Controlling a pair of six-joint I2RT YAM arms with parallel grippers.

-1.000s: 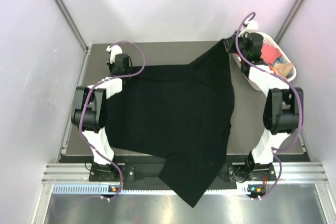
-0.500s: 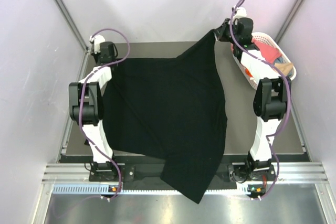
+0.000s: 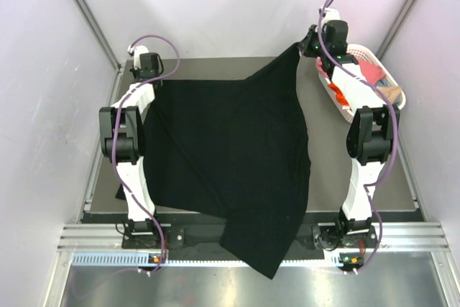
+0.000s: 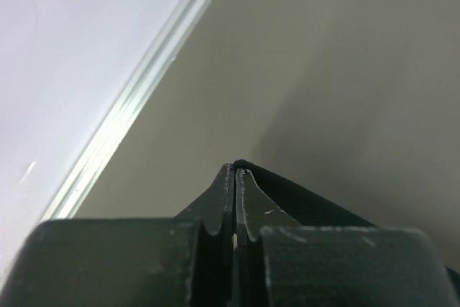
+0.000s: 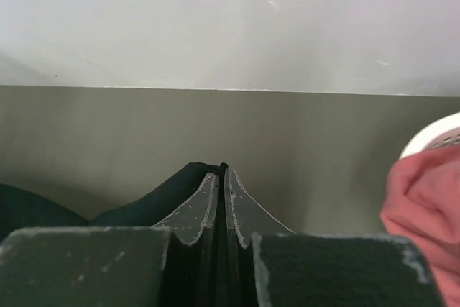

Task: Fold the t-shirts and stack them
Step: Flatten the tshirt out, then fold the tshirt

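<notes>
A large black t-shirt (image 3: 230, 156) is spread across the table, its lower end hanging over the near edge. My left gripper (image 3: 152, 80) is shut on the shirt's far left corner; the wrist view shows its jaws closed on a black cloth edge (image 4: 302, 195). My right gripper (image 3: 303, 47) is shut on the far right corner, lifted a little, and cloth (image 5: 144, 203) shows between its closed jaws. Pink and orange shirts (image 3: 370, 77) lie in the white basket; a pink one shows in the right wrist view (image 5: 424, 206).
The white oval basket (image 3: 394, 83) stands at the far right of the grey table (image 3: 330, 170). Pale walls close in the back and both sides. A metal rail (image 4: 122, 124) runs along the table's left edge.
Both arms stretched toward the far edge with the shirt's corners over the second. The right corner shifted left, then slightly right. The left gripper moved to the far left corner.
</notes>
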